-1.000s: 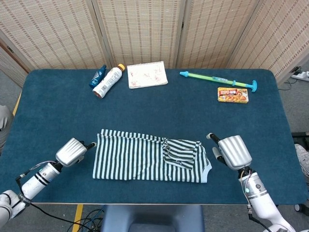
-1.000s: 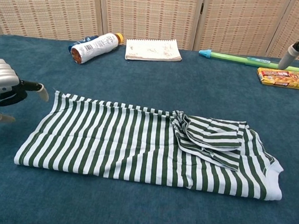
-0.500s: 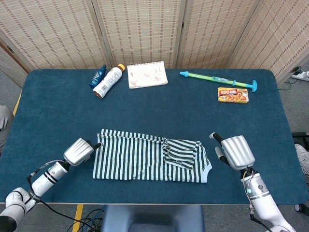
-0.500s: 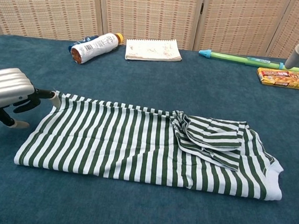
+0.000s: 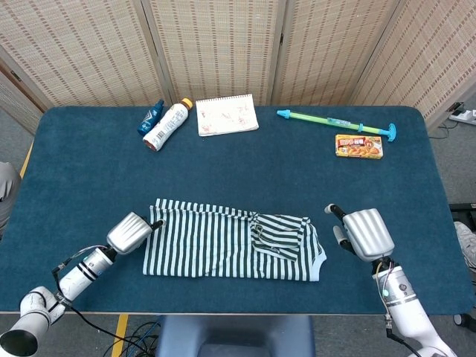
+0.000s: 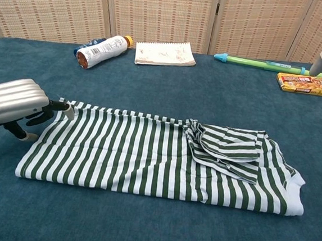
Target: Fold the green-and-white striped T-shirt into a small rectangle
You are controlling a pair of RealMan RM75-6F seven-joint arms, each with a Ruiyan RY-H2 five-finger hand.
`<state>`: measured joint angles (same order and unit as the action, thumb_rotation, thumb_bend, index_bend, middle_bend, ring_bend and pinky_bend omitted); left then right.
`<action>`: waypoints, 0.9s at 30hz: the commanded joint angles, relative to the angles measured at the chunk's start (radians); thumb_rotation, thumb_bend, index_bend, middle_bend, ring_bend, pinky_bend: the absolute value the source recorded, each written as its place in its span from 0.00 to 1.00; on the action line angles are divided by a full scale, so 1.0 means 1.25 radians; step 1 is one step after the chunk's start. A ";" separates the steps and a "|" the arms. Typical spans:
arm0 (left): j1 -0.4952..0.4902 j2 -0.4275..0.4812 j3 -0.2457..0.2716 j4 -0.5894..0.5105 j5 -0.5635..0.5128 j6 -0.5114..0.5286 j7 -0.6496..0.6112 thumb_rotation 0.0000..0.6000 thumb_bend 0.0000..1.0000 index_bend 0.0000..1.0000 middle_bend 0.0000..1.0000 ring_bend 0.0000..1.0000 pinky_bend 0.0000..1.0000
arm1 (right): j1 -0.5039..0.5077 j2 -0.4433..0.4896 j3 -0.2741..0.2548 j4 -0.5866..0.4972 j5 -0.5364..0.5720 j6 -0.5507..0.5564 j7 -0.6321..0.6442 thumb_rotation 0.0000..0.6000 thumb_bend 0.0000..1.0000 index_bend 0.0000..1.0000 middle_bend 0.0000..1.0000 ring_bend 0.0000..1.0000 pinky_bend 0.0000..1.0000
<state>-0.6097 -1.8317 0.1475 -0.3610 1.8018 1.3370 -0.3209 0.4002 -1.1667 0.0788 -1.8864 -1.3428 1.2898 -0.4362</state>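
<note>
1. Striped T-shirt [image 5: 230, 248], green and white, lies flat along the near part of the blue table [image 5: 238, 163], folded into a long band, with a bunched sleeve on top toward its right end.
2. Left hand [image 6: 13, 103] sits low at the shirt's left edge, one fingertip [image 6: 67, 110] touching the top corner; whether it holds cloth I cannot tell.
3. Right hand [image 5: 363, 233] hovers just right of the shirt's collar end, apart from it, holding nothing, fingers spread.
4. Along the far edge lie a blue bottle [image 5: 150, 117], a white bottle [image 5: 166, 125], a spiral notepad [image 5: 227, 114], a green water squirter [image 5: 336, 123] and an orange food box [image 5: 358, 146].
</note>
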 commanded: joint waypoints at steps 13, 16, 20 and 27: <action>-0.017 -0.015 -0.007 -0.036 -0.027 -0.014 -0.049 1.00 0.20 0.35 0.83 0.75 0.91 | -0.009 0.000 0.008 0.009 0.001 -0.002 0.017 1.00 0.49 0.33 0.94 1.00 1.00; -0.020 -0.014 -0.010 -0.040 -0.030 -0.008 -0.058 1.00 0.19 0.37 0.83 0.76 0.91 | -0.011 0.000 0.010 0.012 0.002 -0.002 0.022 1.00 0.49 0.33 0.94 1.00 1.00; -0.021 -0.008 -0.010 -0.044 -0.034 0.002 -0.073 1.00 0.20 0.42 0.84 0.77 0.91 | -0.013 -0.001 0.013 0.016 0.001 -0.003 0.028 1.00 0.49 0.33 0.94 1.00 1.00; -0.020 -0.003 -0.007 -0.051 -0.037 0.003 -0.082 1.00 0.23 0.50 0.86 0.78 0.91 | -0.013 -0.005 0.014 0.020 -0.004 -0.007 0.035 1.00 0.49 0.34 0.94 1.00 1.00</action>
<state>-0.6349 -1.8359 0.1388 -0.4239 1.7562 1.3409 -0.4231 0.3834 -1.1728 0.0958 -1.8613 -1.3481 1.2807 -0.3928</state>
